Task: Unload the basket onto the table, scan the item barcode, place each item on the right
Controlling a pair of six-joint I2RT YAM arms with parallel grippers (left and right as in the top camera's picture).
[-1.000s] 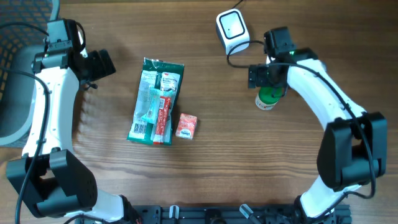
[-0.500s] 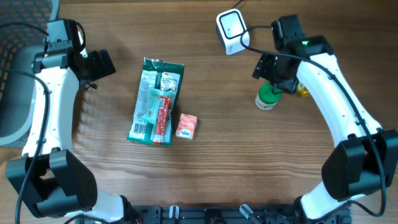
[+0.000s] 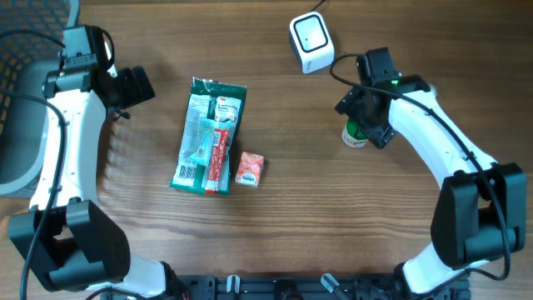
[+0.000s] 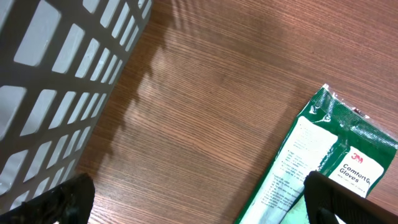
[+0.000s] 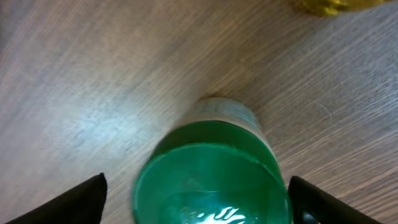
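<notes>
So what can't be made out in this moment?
- Green-capped bottle: barcode unseen; the right wrist view shows only its cap and part of its pale side, and overhead the right arm covers most of it.
- Yellow item: cut off by the right wrist view's top edge; unidentifiable.
- Small red box: print too small overhead.
- Gloves pack: cut off by the left wrist view's lower edge.

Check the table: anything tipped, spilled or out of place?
Nothing stands out. The green-capped bottle stands upright between the right gripper's open fingers, with no spill around it. The glove pack and small red box lie flat on the table; the scanner sits apart from them.
</notes>
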